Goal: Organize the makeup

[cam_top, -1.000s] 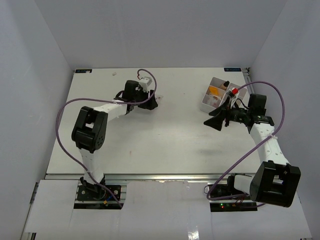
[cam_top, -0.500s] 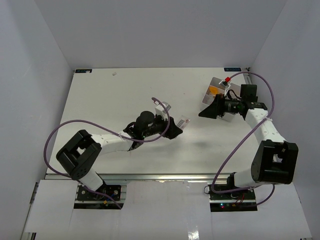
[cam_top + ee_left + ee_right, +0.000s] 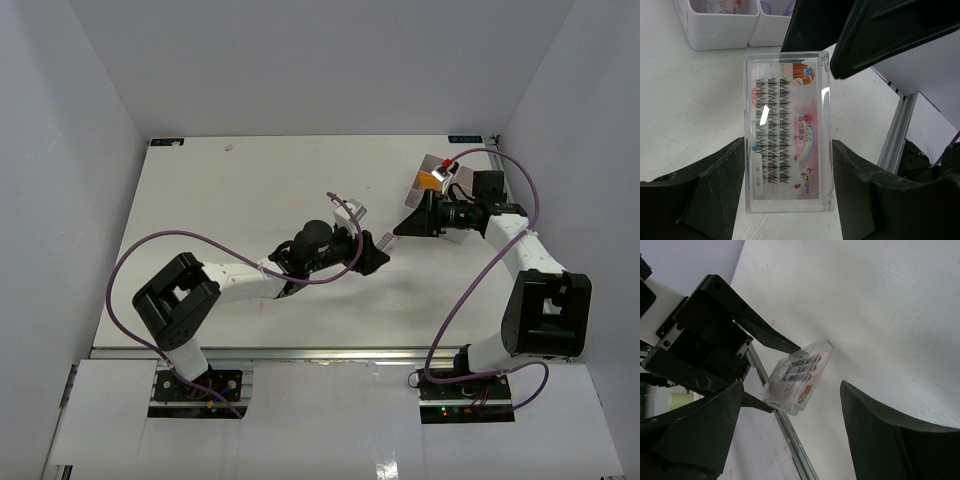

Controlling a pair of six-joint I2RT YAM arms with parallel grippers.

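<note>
A flat clear packet (image 3: pixel 788 135) of false lashes on a pink card hangs above the table, my left gripper (image 3: pixel 788 152) shut on its long edges. From above, that left gripper (image 3: pixel 378 252) holds the packet (image 3: pixel 383 241) out toward the right of centre. My right gripper (image 3: pixel 402 226) faces it from a short distance, open and empty. In the right wrist view the packet (image 3: pixel 799 375) sits tilted between the left gripper's fingers (image 3: pixel 765 337), ahead of my own wide-spread right gripper (image 3: pixel 790 435). The other makeup is hidden or too small to tell.
The white multi-compartment tray (image 3: pixel 424 181) stands at the back right, mostly behind the right arm, with something orange in it. Its near wall (image 3: pixel 720 35) shows just beyond the packet. The table's metal front rail (image 3: pixel 790 430) runs below the packet.
My left arm has swung from the back left to the right of centre, carrying the packet toward the right gripper. The right gripper has stayed near the tray and turned to face the packet.
</note>
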